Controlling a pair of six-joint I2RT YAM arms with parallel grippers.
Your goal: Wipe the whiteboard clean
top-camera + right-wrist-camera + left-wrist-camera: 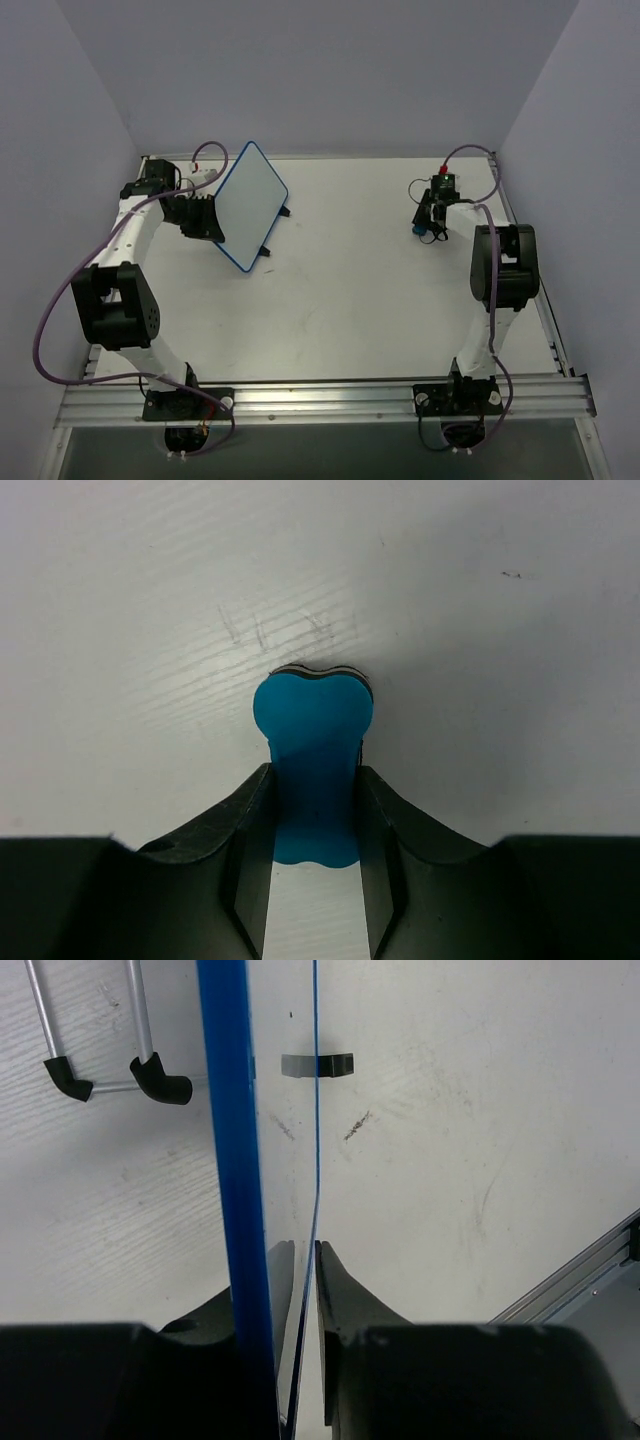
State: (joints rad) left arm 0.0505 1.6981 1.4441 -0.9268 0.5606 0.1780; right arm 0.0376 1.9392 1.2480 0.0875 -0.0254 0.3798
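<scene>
The whiteboard (250, 203), white with a blue frame, stands tilted at the back left of the table, and its face looks blank from above. My left gripper (207, 220) is shut on its left edge. In the left wrist view the jaws (300, 1252) clamp the board, with the blue frame (230, 1140) running up between them. My right gripper (428, 222) is at the back right, far from the board. It is shut on a small blue eraser (312, 745), which it holds close over the white table top.
Two metal legs with black tips (150, 1072) lie on the table left of the board edge. A black foot (265, 252) sticks out at the board's lower right. An aluminium rail (320, 395) runs along the near edge. Grey walls enclose the table.
</scene>
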